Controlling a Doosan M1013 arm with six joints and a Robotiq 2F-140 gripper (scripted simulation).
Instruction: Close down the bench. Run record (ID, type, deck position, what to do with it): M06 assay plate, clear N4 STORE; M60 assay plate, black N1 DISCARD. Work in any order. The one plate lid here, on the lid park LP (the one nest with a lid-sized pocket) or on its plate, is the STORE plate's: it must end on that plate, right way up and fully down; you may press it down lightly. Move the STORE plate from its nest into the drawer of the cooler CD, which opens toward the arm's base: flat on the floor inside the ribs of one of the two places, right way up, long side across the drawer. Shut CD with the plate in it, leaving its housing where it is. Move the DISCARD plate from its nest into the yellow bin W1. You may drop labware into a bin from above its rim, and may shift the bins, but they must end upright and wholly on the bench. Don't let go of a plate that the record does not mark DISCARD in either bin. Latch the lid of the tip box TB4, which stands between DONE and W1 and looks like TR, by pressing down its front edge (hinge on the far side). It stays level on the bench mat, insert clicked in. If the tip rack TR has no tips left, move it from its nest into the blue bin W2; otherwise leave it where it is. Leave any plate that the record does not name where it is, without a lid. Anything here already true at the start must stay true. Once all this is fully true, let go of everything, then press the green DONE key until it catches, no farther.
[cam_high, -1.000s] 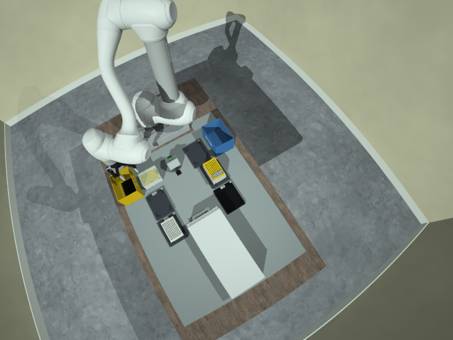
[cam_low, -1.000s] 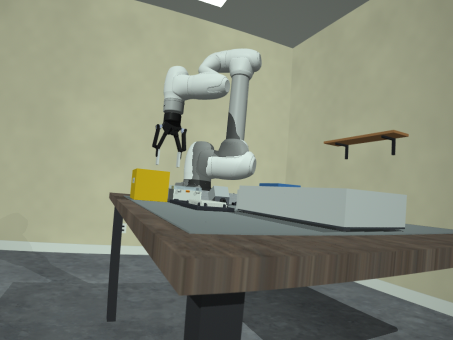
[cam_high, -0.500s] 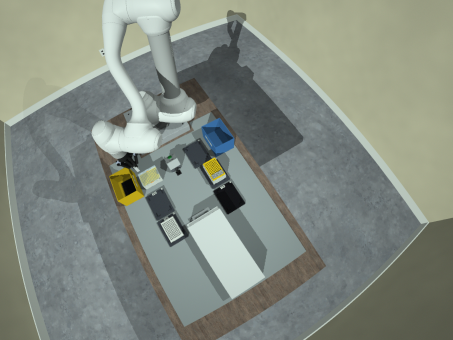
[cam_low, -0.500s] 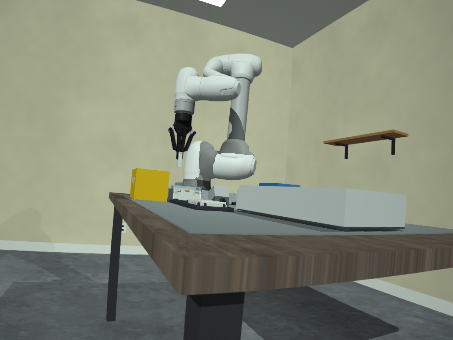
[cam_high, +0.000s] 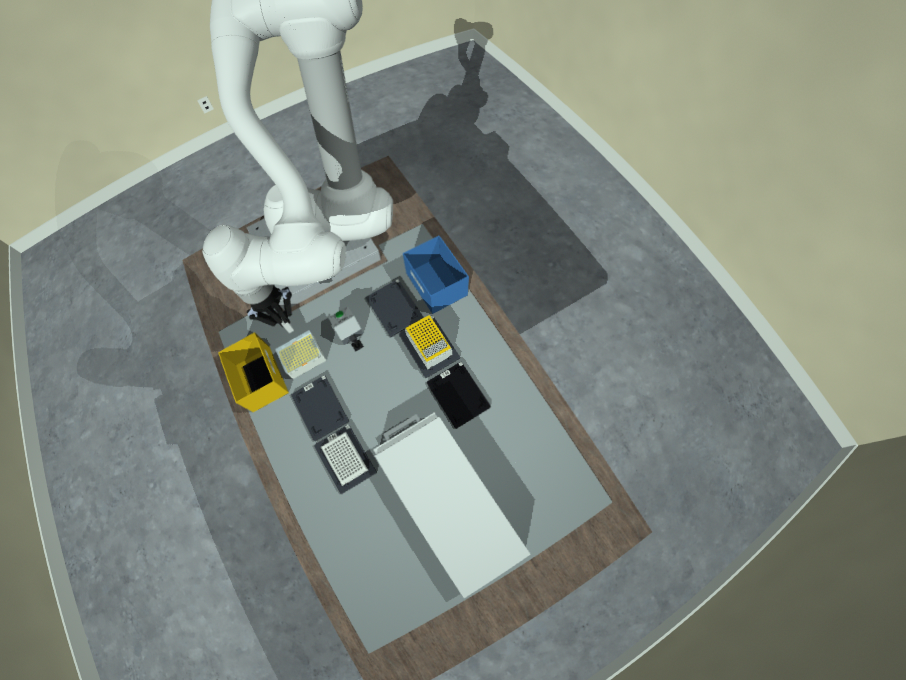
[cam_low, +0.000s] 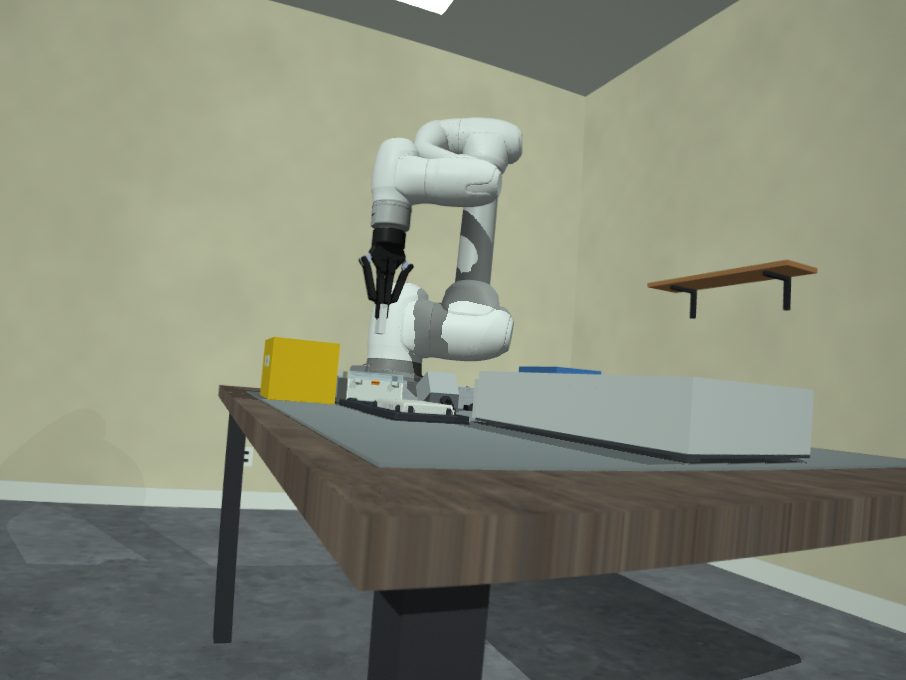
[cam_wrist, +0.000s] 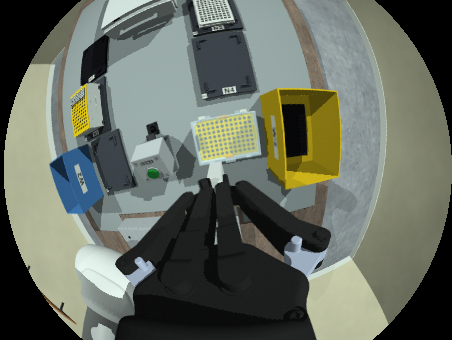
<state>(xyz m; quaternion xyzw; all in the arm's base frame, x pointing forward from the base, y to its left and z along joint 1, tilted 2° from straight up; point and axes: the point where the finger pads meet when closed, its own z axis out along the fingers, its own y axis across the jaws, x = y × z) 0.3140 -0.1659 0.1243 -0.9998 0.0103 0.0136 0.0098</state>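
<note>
Glossy white tubular arm (cam_low: 479, 248) with grey joint bands and black jaws.
</note>
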